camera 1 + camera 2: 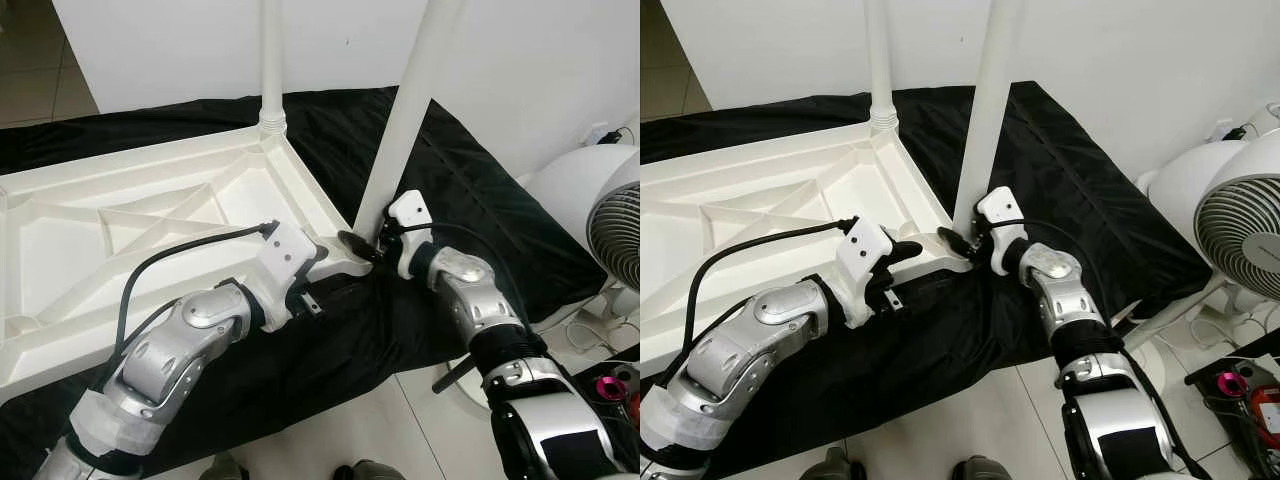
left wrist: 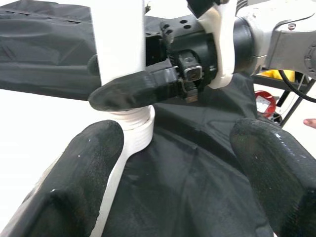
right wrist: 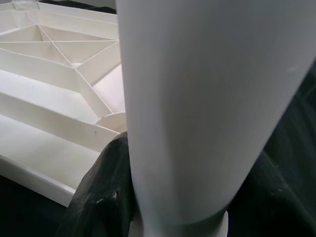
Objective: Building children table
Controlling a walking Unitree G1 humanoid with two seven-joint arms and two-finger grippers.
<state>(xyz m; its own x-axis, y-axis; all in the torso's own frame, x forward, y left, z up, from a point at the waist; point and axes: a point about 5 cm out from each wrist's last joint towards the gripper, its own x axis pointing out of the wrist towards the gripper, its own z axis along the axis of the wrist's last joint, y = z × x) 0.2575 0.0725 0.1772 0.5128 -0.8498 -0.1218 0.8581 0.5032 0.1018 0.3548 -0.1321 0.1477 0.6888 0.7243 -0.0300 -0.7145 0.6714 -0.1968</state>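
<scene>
White plastic children's tabletop point(image 1: 150, 215) lies upside down, ribbed underside up, on a black cloth point(image 1: 470, 200) over a table, with 1 white leg point(image 1: 271, 60) standing upright in its far corner socket and a white fan point(image 1: 610, 215) off to the robot's right. A 2nd white leg point(image 1: 405, 120) stands slightly tilted at the near corner socket, and the right gripper point(image 1: 368, 248) is pinching it low down, 1 black finger on each side (its wrist view has the leg right up close between them). Left gripper point(image 1: 902, 258) sits at the tabletop's near edge just beside that corner, fingers point(image 2: 74, 182) spread apart and holding nothing.
</scene>
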